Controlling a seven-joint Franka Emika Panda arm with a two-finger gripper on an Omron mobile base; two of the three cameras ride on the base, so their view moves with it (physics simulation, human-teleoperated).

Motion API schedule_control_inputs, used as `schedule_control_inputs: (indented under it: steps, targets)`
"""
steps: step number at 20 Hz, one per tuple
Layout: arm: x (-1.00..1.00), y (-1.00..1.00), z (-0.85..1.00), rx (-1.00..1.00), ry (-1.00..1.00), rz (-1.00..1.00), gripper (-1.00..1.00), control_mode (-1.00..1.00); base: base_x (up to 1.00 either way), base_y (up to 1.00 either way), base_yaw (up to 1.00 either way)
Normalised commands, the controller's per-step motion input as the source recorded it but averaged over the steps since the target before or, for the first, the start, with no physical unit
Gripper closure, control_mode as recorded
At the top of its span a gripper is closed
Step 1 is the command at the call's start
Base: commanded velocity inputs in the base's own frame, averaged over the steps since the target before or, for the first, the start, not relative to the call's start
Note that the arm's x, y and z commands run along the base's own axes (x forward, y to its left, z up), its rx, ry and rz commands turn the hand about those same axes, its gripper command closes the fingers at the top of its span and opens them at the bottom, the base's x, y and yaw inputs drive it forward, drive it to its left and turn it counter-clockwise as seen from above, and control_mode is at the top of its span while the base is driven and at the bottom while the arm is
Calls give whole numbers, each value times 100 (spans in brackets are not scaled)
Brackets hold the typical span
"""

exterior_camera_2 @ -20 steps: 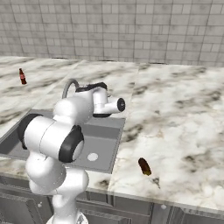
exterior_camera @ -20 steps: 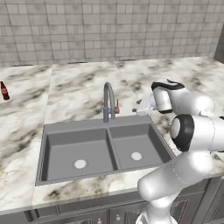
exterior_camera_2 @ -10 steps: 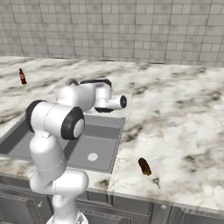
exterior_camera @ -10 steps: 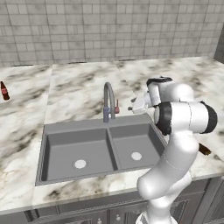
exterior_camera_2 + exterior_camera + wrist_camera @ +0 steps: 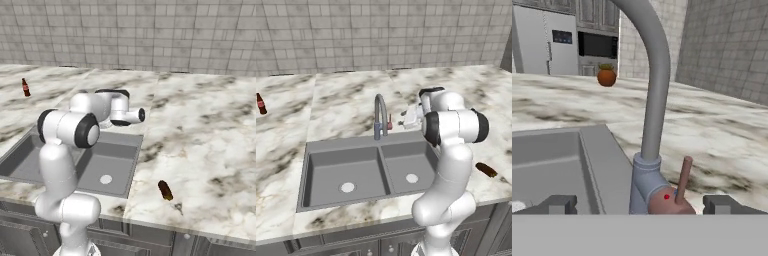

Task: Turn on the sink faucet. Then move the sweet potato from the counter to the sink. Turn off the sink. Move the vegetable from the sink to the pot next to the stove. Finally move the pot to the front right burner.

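Just right of sink faucet [image 5: 653, 95], gripper [image 5: 640, 204] open, fingertips partly cut off.

Arm hides sink [image 5: 116, 172] faucet; sweet potato [image 5: 486, 170] fully visible, clear of arm

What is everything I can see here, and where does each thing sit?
sink faucet: one, grey gooseneck with a small reddish lever, behind the divide between the two bowls.
sink: one, grey double basin with a pale round drain in each bowl, set in the counter.
counter: one, pale marble with brown-grey veins, running along the tiled wall.
sweet potato: one, reddish-brown, on the counter right of the sink, near the front edge.
bottle: one, dark red, upright on the counter far left of the sink.
pot: one, round orange-brown, far along the counter in the hand view.
gripper: one, open, level with the faucet lever, just right of it.
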Motion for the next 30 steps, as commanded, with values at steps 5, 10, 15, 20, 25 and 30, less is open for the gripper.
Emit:
schedule_control_inputs:
  steps: [5, 10, 15, 20, 25, 30]
  targets:
    - [34, 23, -23, 0, -1, 2, -100, -100, 0, 0, 0]
    - [29, 18, -15, 0, -1, 1, -100, -100, 0, 0, 0]
    - [26, 10, -9, 0, 0, 1, -100, -100, 0, 0, 0]
    - [25, 4, -3, 0, 0, 1, -100, -100, 0, 0, 0]
    - [23, 0, -5, 0, 0, 1, -100, -100, 0, 0, 0]
    - [12, 13, -7, 0, 0, 1, -100, -100, 0, 0, 0]
